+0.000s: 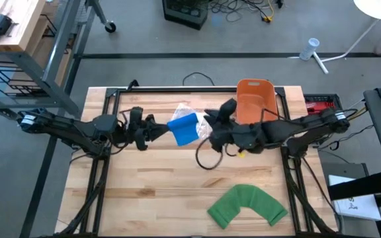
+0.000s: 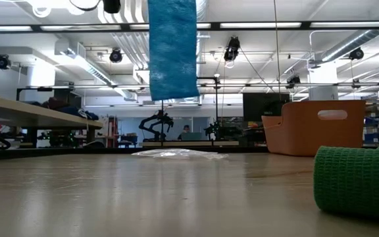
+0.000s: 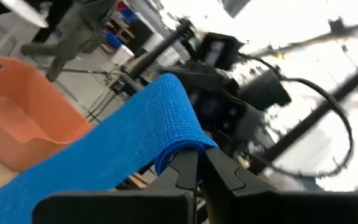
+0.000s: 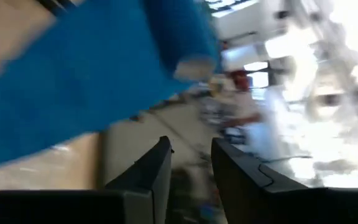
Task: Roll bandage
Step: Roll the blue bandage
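1. The left gripper (image 3: 197,177), fingers pressed together, pinches the blue bandage (image 1: 184,127).
2. The bandage hangs above mid-table, clear of the wood.
3. The right gripper (image 4: 191,163) stands parted just beside the bandage, holding nothing.
4. No readable writing shows.

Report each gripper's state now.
Left gripper: shut on the blue bandage.
Right gripper: open, nothing between its fingers, beside the bandage.

A blue bandage (image 1: 184,127) hangs as a flat strip above the worktop's far middle, its upper edge folded over and held up, lower end free.
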Motion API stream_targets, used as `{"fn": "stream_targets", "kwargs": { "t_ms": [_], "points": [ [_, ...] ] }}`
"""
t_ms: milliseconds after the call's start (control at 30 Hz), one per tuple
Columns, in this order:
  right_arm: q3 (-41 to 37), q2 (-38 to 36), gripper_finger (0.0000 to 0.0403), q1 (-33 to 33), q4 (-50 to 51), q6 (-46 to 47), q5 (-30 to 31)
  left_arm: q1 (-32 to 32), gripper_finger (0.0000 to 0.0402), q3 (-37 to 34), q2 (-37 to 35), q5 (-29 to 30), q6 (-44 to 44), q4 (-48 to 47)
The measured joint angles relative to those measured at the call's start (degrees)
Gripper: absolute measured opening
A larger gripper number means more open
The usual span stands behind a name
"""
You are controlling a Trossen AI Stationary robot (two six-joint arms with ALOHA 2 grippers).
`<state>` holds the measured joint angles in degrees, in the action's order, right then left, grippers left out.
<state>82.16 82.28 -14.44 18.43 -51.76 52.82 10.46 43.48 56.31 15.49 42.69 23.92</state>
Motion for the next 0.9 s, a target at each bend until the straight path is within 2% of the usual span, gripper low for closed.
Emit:
{"fn": "stream_targets", "kwargs": {
  "t_ms": [33,100,167,233,400,567,900],
  "points": [
    [-0.01,-1.11,0.0114,0.18,3.22,5.55,-3.09,0.02,0.0,0.0,-0.18,-1.49,-2.13,-0.04],
    [-0.04,-4.04,0.0119,1.5,10.25,16.44,-13.43,0.02,0.0,0.0,-0.99,-4.95,-7.78,-0.92],
    [-0.72,-6.21,0.0122,3.51,11.88,25.26,-25.05,0.02,0.0,0.0,-2.07,-7.89,-14.74,-2.71],
    [-2.55,-7.44,0.0123,5.04,11.89,29.91,-31.93,0.02,0.0,0.0,-3.28,-9.19,-20.77,-5.42],
    [-6.92,-7.18,0.0127,6.81,6.37,31.41,-34.01,0.0,0.0,0.0,-5.7,-9.07,-27.75,-11.46],
    [-7.81,-3.34,0.0146,7.26,-1.11,31.09,-41.15,0.0,0.0004,0.0,-6.87,-8.72,-31.2,-13.59],
    [-7.79,2.24,0.0195,8.2,-15.97,33.65,-42.24,0.0,0.0003,0.0,-9.43,-8.7,-39.26,-18.13]
  ]
}}
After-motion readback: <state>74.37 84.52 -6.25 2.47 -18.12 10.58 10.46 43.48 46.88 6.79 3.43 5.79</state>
